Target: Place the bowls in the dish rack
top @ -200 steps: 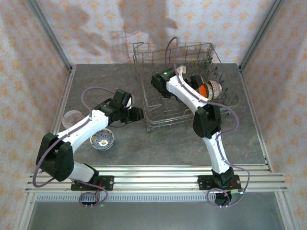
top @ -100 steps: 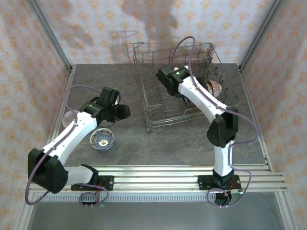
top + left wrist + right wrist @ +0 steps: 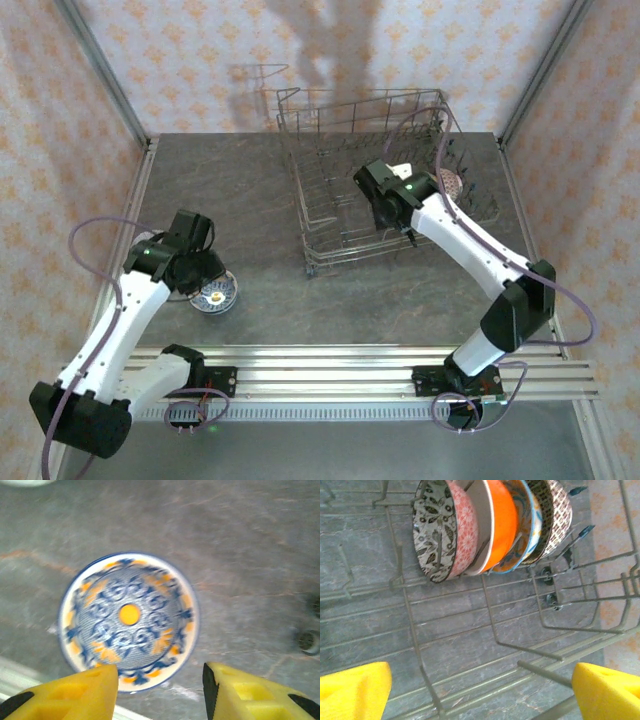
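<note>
A blue-and-white bowl (image 3: 129,620) with orange marks lies upright on the table (image 3: 260,200), also seen from above (image 3: 215,293). My left gripper (image 3: 160,692) hovers over its near rim, open, yellow fingers (image 3: 75,695) apart and holding nothing; from above this gripper (image 3: 197,272) is just left of the bowl. Several bowls (image 3: 485,525) stand on edge in a row in the dish rack (image 3: 415,640): leaf-patterned, pinkish, orange, blue-rimmed, brown-patterned. My right gripper (image 3: 480,695) is open wide above the rack floor, short of that row. From above it (image 3: 385,200) is inside the dish rack (image 3: 300,180).
The rack's upright tines and wire sides surround the right gripper. A pale rim (image 3: 20,481) of another dish peeks in beyond the blue-and-white bowl. Aluminium rails (image 3: 320,365) run along the near table edge, and patterned walls close in the back and sides.
The left arm has swung toward the front and to the left, from beside the rack to above the blue-and-white bowl. The right gripper has drawn away from the standing bowls, toward the rack's front.
</note>
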You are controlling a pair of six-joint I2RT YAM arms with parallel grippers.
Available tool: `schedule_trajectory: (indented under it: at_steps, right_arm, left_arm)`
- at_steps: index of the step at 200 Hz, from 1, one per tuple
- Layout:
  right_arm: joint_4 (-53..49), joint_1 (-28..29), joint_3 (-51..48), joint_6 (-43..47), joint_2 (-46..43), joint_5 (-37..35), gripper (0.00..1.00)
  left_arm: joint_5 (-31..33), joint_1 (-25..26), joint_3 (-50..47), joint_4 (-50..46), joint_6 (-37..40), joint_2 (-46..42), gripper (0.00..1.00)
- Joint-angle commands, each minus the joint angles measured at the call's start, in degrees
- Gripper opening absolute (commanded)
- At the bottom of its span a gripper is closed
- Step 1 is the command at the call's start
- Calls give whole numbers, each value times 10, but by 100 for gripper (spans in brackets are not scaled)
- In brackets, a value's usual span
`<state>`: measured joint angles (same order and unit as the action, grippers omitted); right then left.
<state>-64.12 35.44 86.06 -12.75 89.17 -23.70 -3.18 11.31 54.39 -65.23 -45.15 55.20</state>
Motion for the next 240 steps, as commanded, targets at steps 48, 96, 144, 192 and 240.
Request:
schedule_trajectory:
  at_steps: [48,96,144,192,240]
  right_arm:
    - [45,0,-32,10,-29,41,92]
    - [46,0,-18,22,-15,39,92]
    - [44,0,4,26,9,39,92]
    - [45,0,5,26,22,38,92]
    - [43,0,18,28,39,41,92]
  left_arm:
    - [21,-59,-86,-72,-64,-39,50]
    - [7,-96,-113,-29,-40,-5,47]
    - [-16,-105,-109,12,-22,48,47]
    - [-39,-105,-111,49,-16,75,45]
    - [-46,-106,-105,57,-2,107,41]
